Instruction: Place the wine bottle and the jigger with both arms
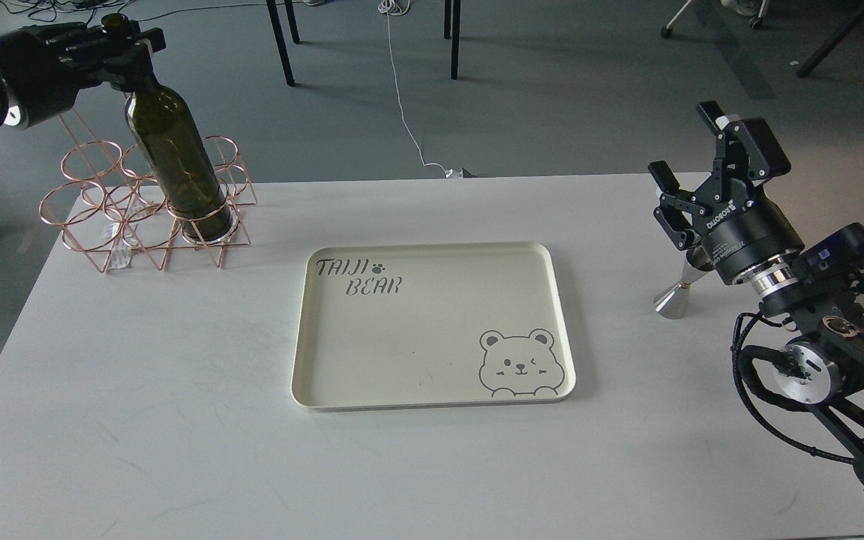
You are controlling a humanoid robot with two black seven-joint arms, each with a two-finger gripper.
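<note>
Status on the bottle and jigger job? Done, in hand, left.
Done: nothing placed; the tray holds nothing. In hand: the left gripper is closed on the wine bottle at its neck, the base tilted in a ring of the copper wire rack. The right gripper is open above the jigger, which stands on the table. Left: grasp the jigger, place both.

Probably a lab: grey floor (552, 90), loose cables (406, 112), white table (139, 420).

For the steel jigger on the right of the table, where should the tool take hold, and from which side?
Grip the jigger at its narrow waist, where the two cones meet, coming from the right, where the open right tool already sits above it. It looks tilted, its upper cone hidden behind the wrist, so the fingers should probably match that lean.
</note>
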